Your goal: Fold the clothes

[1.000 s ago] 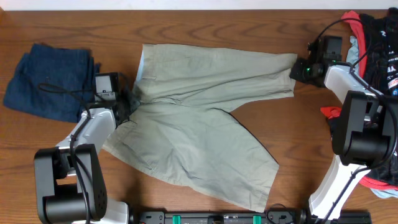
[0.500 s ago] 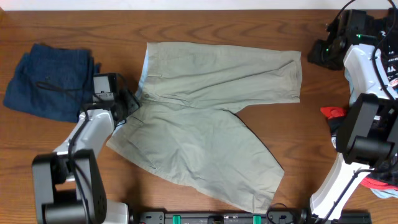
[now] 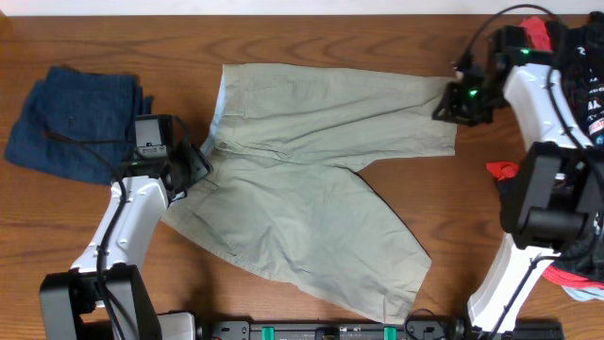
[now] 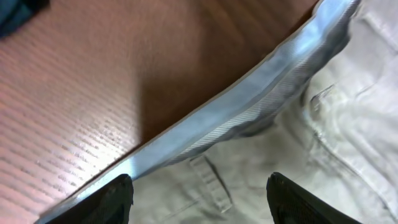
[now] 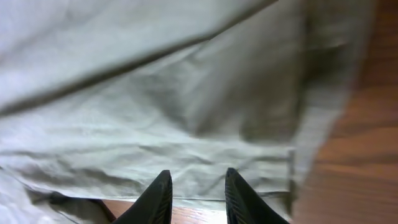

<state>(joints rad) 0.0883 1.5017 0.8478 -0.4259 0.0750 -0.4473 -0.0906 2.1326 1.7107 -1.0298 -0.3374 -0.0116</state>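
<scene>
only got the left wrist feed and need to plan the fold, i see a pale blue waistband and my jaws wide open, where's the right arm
observer: the right gripper sits at the hem of the far leg of the khaki shorts, which lie spread flat on the table. That is the opposite end from you.
operator: has it got hold of that hem
observer: not that I can see. In the right wrist view its jaws stand a little apart just above the hem edge, and no cloth is visibly pinched between them.
</scene>
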